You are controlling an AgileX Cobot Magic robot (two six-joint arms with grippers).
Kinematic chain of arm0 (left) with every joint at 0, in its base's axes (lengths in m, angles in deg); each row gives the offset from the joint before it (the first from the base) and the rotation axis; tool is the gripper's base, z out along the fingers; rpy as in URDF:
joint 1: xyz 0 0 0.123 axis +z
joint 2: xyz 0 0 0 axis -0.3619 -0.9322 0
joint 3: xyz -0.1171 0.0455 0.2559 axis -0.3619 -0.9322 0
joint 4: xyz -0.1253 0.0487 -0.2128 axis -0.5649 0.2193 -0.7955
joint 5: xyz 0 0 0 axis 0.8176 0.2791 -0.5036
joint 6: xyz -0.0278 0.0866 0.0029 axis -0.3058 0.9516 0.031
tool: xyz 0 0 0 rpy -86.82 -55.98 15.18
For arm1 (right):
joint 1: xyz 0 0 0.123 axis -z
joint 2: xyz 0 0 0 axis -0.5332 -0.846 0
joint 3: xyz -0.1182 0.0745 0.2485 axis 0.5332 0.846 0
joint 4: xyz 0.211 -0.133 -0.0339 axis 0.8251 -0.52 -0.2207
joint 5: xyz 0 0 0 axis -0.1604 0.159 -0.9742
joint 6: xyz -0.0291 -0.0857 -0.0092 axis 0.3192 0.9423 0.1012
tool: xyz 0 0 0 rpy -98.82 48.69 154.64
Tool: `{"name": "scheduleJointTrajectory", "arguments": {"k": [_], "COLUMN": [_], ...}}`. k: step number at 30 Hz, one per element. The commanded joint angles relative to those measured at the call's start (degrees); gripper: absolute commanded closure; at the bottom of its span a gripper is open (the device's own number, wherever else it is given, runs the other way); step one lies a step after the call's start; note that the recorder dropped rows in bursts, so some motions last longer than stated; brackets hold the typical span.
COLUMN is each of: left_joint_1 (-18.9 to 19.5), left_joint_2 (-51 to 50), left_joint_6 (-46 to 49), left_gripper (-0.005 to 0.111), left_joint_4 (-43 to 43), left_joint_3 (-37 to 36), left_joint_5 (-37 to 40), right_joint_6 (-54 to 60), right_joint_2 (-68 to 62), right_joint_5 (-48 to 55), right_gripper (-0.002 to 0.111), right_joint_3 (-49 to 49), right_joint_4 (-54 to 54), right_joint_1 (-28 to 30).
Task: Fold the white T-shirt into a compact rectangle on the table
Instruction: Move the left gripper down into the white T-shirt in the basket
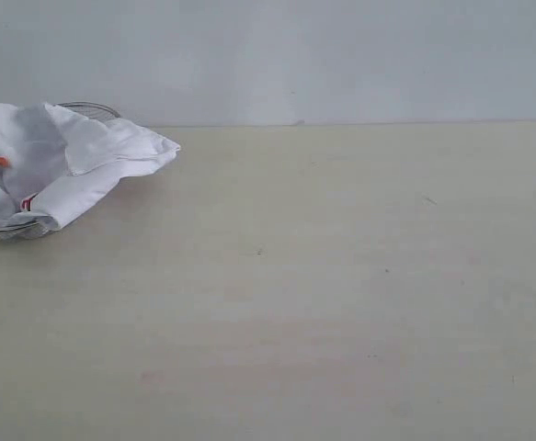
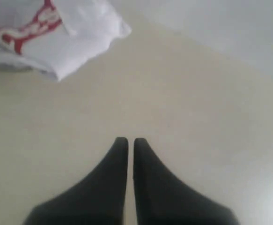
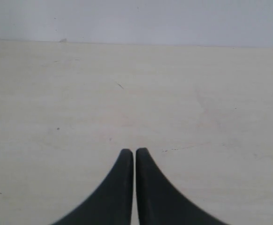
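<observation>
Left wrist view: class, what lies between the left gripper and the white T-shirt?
Only bare table separates the left gripper from the white T-shirt, in that view.

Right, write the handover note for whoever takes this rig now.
Left gripper: jaws shut, empty, over bare table.
Right gripper: jaws shut, empty, over bare table too.
White T-shirt: crumpled heap at the exterior view's far left, in a metal-rimmed container.
Done: nothing folded yet.
Left: take the shirt out, spread it flat, fold it into a compact rectangle.

soft white cloth T-shirt (image 1: 74, 156), matte pale table (image 1: 323, 303), matte black claws
</observation>
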Motion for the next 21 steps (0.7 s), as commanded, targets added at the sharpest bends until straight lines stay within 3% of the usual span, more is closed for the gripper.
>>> {"name": "scheduleJointTrajectory", "arguments": {"k": [1, 8, 13, 17, 21], "left_joint_1": [-0.2, -0.2, 0.3, 6.3, 13.0], "left_joint_2": [-12.6, -23.2, -25.0, -29.8, -38.6], "left_joint_6": [1.7, 7.6, 7.2, 8.1, 9.0], "left_gripper": [0.102, 0.102, 0.102, 0.101, 0.078], "left_joint_4": [0.2, 0.2, -0.8, -0.1, 1.9], "left_joint_3": [1.2, 1.6, 2.2, 9.3, 20.2], "left_joint_5": [0.2, -8.4, -25.9, -25.6, -17.5], "right_joint_6": [0.0, 0.0, 0.0, 0.0, 0.0], "right_joint_2": [0.4, 0.4, 0.4, 0.4, 0.4], "right_joint_5": [-0.4, -0.4, -0.4, -0.4, -0.4], "right_gripper": [0.108, 0.108, 0.108, 0.108, 0.108], "right_joint_3": [0.0, 0.0, 0.0, 0.0, 0.0], "right_joint_4": [-0.1, -0.1, -0.1, -0.1, -0.1], "right_joint_1": [0.4, 0.4, 0.4, 0.4, 0.4]}}
